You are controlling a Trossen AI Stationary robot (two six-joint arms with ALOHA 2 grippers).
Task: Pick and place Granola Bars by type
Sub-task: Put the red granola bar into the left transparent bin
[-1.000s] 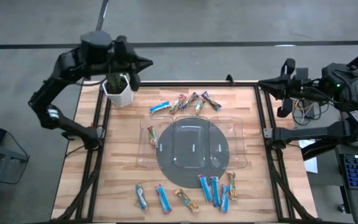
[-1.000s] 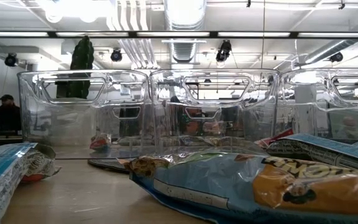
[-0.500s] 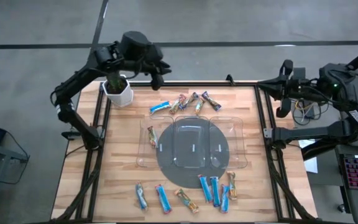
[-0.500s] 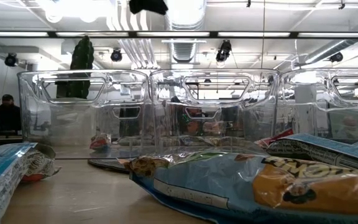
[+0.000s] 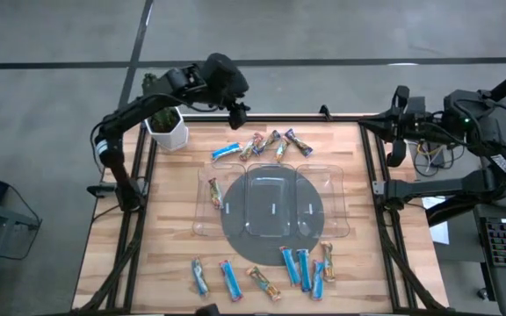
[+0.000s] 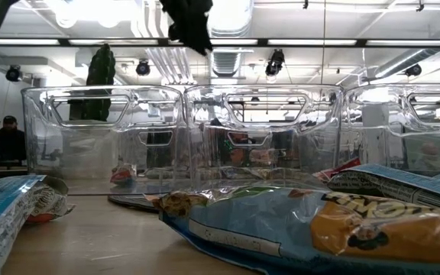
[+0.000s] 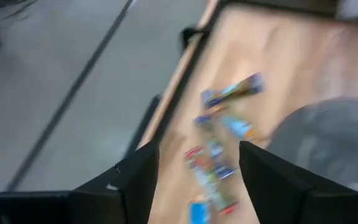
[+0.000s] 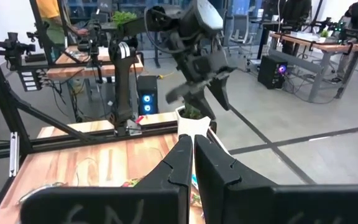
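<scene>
Left gripper [image 5: 238, 111], fingers spread and empty, hangs just beyond the far cluster of small wrapped granola bars [image 5: 260, 146]; right gripper [image 5: 392, 149] clenched, well apart.

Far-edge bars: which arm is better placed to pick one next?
Left. Its tool hangs open just past the far-edge bars; the right tool sits shut off the table's right side.

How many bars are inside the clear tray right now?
1: a multicoloured bar lies in the clear tray's left compartment. The middle and right compartments look empty; nothing seems hidden in the high view.
</scene>
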